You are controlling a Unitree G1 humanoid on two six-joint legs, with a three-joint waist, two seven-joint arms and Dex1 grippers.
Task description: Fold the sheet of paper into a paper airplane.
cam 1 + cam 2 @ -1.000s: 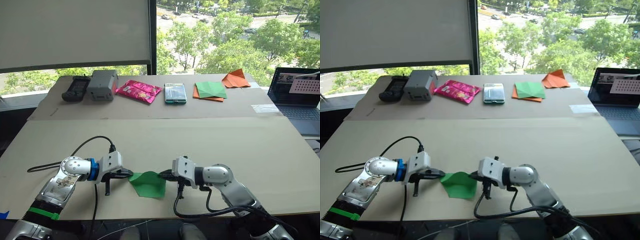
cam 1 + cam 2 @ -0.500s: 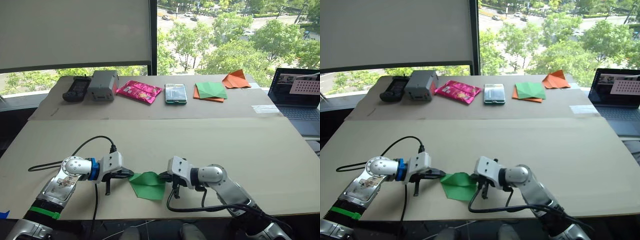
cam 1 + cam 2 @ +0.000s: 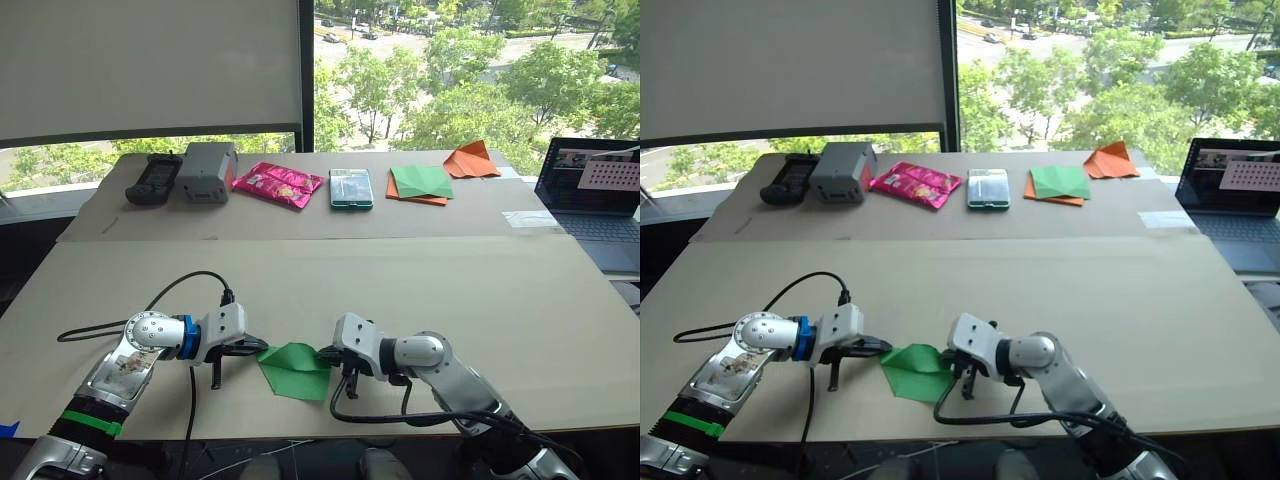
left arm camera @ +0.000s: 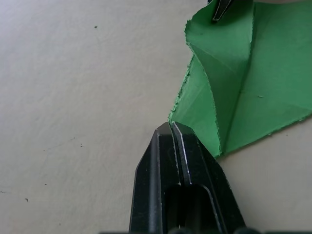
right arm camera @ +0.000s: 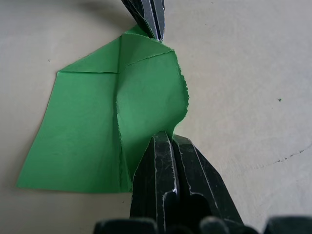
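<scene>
The sheet of paper (image 3: 295, 369), bright green and partly folded, lies near the front edge of the bench (image 3: 420, 275). The left hand (image 4: 170, 127) has its fingers pressed together on one corner, and the right hand (image 5: 165, 136) pinches the opposite edge, the paper bowed up between them.

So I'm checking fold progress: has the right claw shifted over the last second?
Yes. The right claw has come down a little, toward the tabletop, judged against the table's near edge. It stays shut on the paper's edge.
</scene>
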